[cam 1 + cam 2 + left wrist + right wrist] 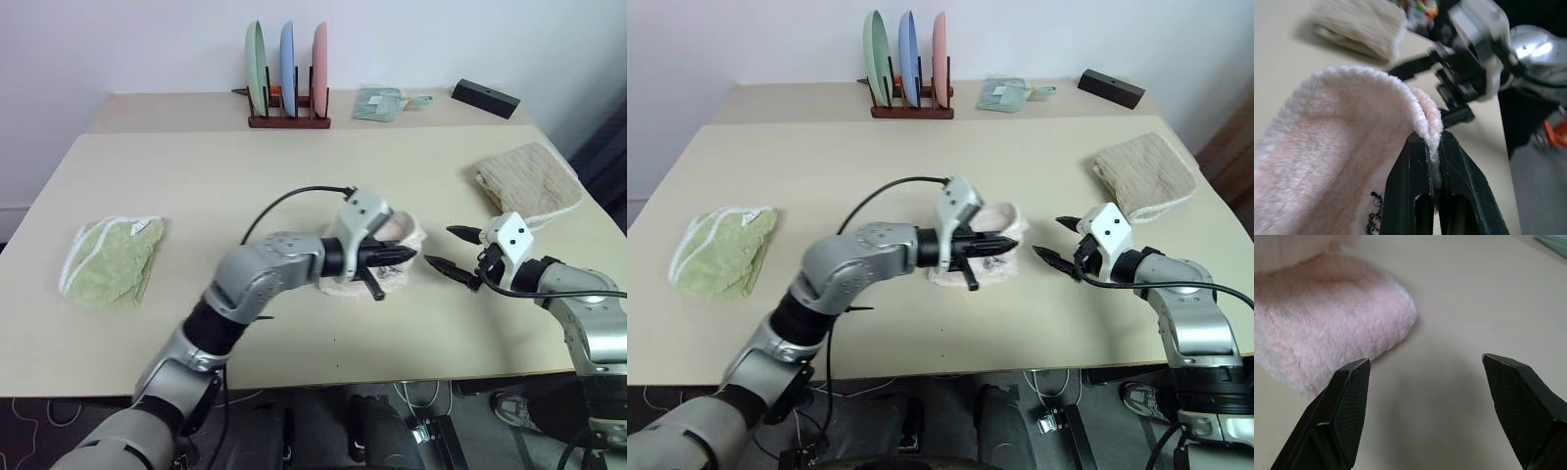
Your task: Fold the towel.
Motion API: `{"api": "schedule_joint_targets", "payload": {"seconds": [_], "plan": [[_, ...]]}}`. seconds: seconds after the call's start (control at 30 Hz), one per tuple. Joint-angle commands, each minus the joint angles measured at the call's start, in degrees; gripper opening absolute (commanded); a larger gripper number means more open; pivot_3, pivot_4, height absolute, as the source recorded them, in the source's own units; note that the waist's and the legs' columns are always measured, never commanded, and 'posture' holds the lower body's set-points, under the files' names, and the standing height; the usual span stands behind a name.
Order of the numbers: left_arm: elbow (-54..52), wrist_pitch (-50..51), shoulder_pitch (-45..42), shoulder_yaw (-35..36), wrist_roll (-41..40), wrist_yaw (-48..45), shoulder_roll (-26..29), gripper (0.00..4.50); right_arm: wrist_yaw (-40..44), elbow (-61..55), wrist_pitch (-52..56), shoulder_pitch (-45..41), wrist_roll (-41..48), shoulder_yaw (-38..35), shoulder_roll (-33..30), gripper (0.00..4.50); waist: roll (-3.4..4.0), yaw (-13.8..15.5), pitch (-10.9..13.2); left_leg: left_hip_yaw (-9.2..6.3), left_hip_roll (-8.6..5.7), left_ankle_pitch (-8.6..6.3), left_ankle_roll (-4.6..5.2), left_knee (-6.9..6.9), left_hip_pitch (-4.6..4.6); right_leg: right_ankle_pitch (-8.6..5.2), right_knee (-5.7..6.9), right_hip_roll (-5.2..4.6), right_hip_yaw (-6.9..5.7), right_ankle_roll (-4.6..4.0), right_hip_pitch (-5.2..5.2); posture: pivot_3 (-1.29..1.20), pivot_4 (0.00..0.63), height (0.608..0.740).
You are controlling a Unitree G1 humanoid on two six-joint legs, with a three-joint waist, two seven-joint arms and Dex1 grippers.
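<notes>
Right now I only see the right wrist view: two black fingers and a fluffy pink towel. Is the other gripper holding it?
Observer: Yes. The left gripper is shut on the pink towel, pinching a folded edge.
Operator: Is there writing on it?
Observer: A small dark printed logo sits near the pinched edge.
Operator: Are there other towels?
Observer: Two: a green towel at the table's left and a beige towel at its right.
Operator: Is my gripper touching the pink one?
Observer: No. The right gripper is open beside it, apart.
</notes>
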Motion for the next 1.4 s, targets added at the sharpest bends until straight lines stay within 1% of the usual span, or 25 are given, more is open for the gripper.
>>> {"api": "schedule_joint_targets", "payload": {"seconds": [0.03,0.1,0.17,0.27,0.37,0.4,0.47,0.5,0.6,0.73,0.77,0.8,0.83,0.93,0.97,1.0,1.07,1.17,1.23,1.27,1.3,1.4], "plan": [[2.5,-0.8,-2.1,-2.9,3.5,-1.9,-3.2,0.08,-1.2,-3.2,0.5,0.2,0.3,-1.9,-0.6,3.74,0.0,0.0,0.0,-0.01,0.01,0.0,0.0,0.0,0.0,0.0,0.0,0.01,0.0,0.0,0.0,0.0,0.15,0.74],[6.0,-1.4,-3.1,-4.2,6.0,-2.8,-4.8,0.08,-2.1,-4.5,1.4,0.2,0.3,-1.8,-0.5,3.74,0.0,0.1,0.0,-0.02,0.01,0.0,0.0,0.0,-0.02,0.0,0.0,0.01,0.0,0.0,-0.03,0.0,0.15,0.74],[8.8,-2.0,-4.0,-6.1,9.3,-3.7,-4.8,0.08,-3.1,-5.5,2.2,-0.1,0.2,-1.7,-0.3,3.74,0.0,0.1,0.0,-0.03,0.01,0.0,0.01,0.02,-0.04,0.0,0.0,0.01,-0.01,0.0,-0.03,0.0,0.15,0.74],[10.1,-1.1,-3.8,-6.3,11.7,-4.2,-4.9,0.08,-3.9,-6.2,3.1,-0.5,0.3,-1.8,-0.4,3.74,0.0,0.0,0.0,-0.04,0.01,-0.02,0.03,0.01,-0.06,-0.03,0.0,0.01,-0.01,-0.05,-0.05,0.0,0.15,0.74],[10.5,-0.5,-2.7,-2.9,11.8,-3.2,-6.3,0.85,-4.4,-6.3,3.5,-1.0,0.1,-1.5,-0.5,3.74,0.0,0.0,0.0,-0.05,0.02,-0.02,0.03,0.02,-0.12,-0.01,0.0,0.0,-0.01,-0.01,-0.11,0.0,0.15,0.74],[10.6,-0.9,-2.6,-1.6,12.0,-2.6,-6.7,1.29,-4.4,-6.2,3.5,-1.1,0.1,-1.4,-0.5,3.74,0.0,0.0,0.0,-0.06,0.03,-0.02,0.03,0.02,-0.14,0.0,0.0,-0.01,-0.01,0.0,-0.11,0.0,0.15,0.74],[10.6,-1.5,-2.4,1.3,12.3,-1.1,-7.6,2.33,-4.6,-6.0,3.6,-1.3,-0.1,-1.5,-0.7,3.74,0.0,0.1,0.0,-0.07,0.02,-0.02,0.04,0.04,-0.16,0.01,0.0,-0.03,-0.01,0.01,-0.12,0.0,0.15,0.74],[10.3,-1.3,-2.3,3.7,11.4,-0.3,-8.3,2.74,-4.7,-5.7,3.5,-1.4,-0.2,-1.5,-0.8,3.74,0.0,0.1,0.0,-0.07,0.02,-0.02,0.04,0.05,-0.16,0.01,0.0,-0.03,-0.01,0.01,-0.12,0.0,0.15,0.74],[7.7,1.8,-2.1,13.0,6.5,2.1,-10.0,2.74,-5.4,-4.4,2.8,-2.4,-1.1,-1.7,-1.1,3.74,0.0,0.1,0.0,-0.08,0.02,-0.02,0.04,0.05,-0.17,0.01,0.01,-0.03,-0.02,0.02,-0.12,0.0,0.15,0.74],[3.0,2.8,-0.7,18.9,4.4,2.8,-8.6,2.74,-8.2,-0.5,0.8,-5.6,-3.5,-2.0,-0.5,3.74,0.01,-0.1,0.0,-0.07,0.03,-0.01,0.03,0.05,-0.18,0.02,0.04,-0.02,-0.02,0.04,-0.16,0.0,0.15,0.74],[2.0,2.3,-0.2,20.8,3.8,3.1,-8.3,2.55,-9.2,0.5,0.9,-6.7,-3.6,-2.2,-0.2,3.17,0.01,0.0,0.0,-0.07,0.03,0.0,0.01,0.05,-0.18,0.02,0.06,-0.02,-0.02,0.04,-0.17,0.0,0.15,0.74],[1.1,2.3,0.1,21.1,4.0,2.9,-7.3,2.25,-10.1,1.3,0.9,-7.6,-4.0,-2.4,0.0,2.84,0.02,0.0,0.0,-0.08,0.03,0.01,-0.01,0.05,-0.18,0.03,0.07,-0.01,-0.02,0.04,-0.17,0.0,0.15,0.74],[0.0,2.0,0.5,20.6,4.6,2.2,-6.0,1.92,-10.5,2.0,0.7,-8.2,-4.2,-2.4,0.1,2.38,0.02,0.0,0.0,-0.08,0.03,0.04,-0.06,0.05,-0.18,0.03,0.06,-0.02,-0.03,0.05,-0.17,0.0,0.15,0.74],[-2.5,1.0,1.7,20.2,4.6,0.6,-3.8,0.42,-9.2,2.3,0.0,-8.7,-3.5,-2.0,0.1,0.85,0.02,0.2,0.0,-0.07,0.02,0.14,-0.23,0.05,-0.18,0.04,0.06,-0.01,-0.03,0.06,-0.16,0.0,0.15,0.74],[-2.6,-0.2,2.1,20.7,5.2,0.8,-3.2,0.0,-8.6,1.8,-0.1,-8.9,-2.8,-1.9,0.4,0.35,0.02,0.2,0.0,-0.07,0.02,0.15,-0.25,0.05,-0.19,0.04,0.06,-0.02,-0.03,0.07,-0.15,0.0,0.15,0.74],[-2.6,-1.9,2.6,21.1,6.0,0.7,-2.5,0.0,-7.9,1.0,-0.1,-9.1,-1.9,-2.0,0.6,0.06,0.02,0.1,0.0,-0.07,-0.01,0.15,-0.26,0.06,-0.2,0.06,0.05,-0.04,-0.03,0.1,-0.15,0.0,0.15,0.74],[-3.0,-4.2,4.6,21.0,7.0,-1.6,0.8,0.0,-5.9,-3.1,3.6,-9.4,3.1,-2.5,1.8,0.06,0.02,0.0,0.0,-0.04,-0.03,0.15,-0.26,0.08,-0.22,0.11,0.01,-0.05,-0.01,0.17,-0.15,0.0,0.15,0.74],[-5.5,-7.3,7.6,16.7,8.8,-7.2,6.0,0.0,-3.2,-9.3,10.1,-7.7,8.5,-1.1,2.0,0.06,0.06,-0.3,0.0,-0.04,0.03,0.15,-0.27,0.03,-0.2,0.12,0.08,-0.03,-0.01,0.19,-0.21,0.0,0.15,0.74],[-7.1,-6.4,9.2,15.1,7.3,-9.4,6.9,0.0,-2.5,-12.8,11.9,-5.8,8.2,2.1,2.1,0.06,0.06,0.1,0.0,-0.09,0.08,0.15,-0.27,0.03,-0.2,0.12,0.11,0.0,-0.06,0.18,-0.22,0.0,0.15,0.74],[-7.2,-4.8,10.2,15.2,5.5,-9.9,6.2,0.0,-2.5,-13.8,11.5,-4.7,6.6,4.5,2.5,0.06,0.06,0.2,0.0,-0.11,0.07,0.12,-0.21,0.04,-0.21,0.12,0.11,-0.02,-0.08,0.18,-0.2,0.0,0.15,0.74],[-6.3,-4.3,11.2,14.4,5.6,-10.0,5.7,0.0,-3.2,-13.6,11.0,-3.7,4.6,7.0,3.5,0.06,0.04,0.3,0.0,-0.14,0.04,0.04,-0.07,0.05,-0.24,0.12,0.08,-0.05,-0.1,0.17,-0.18,0.0,0.15,0.74],[-3.2,-5.0,12.5,12.6,8.0,-9.2,4.7,0.0,-5.9,-11.0,10.6,-3.4,0.3,10.7,5.3,0.06,0.03,0.2,0.0,-0.15,-0.08,0.0,0.0,0.14,-0.23,0.1,0.01,-0.16,-0.11,0.13,-0.08,0.0,0.15,0.74]]}}
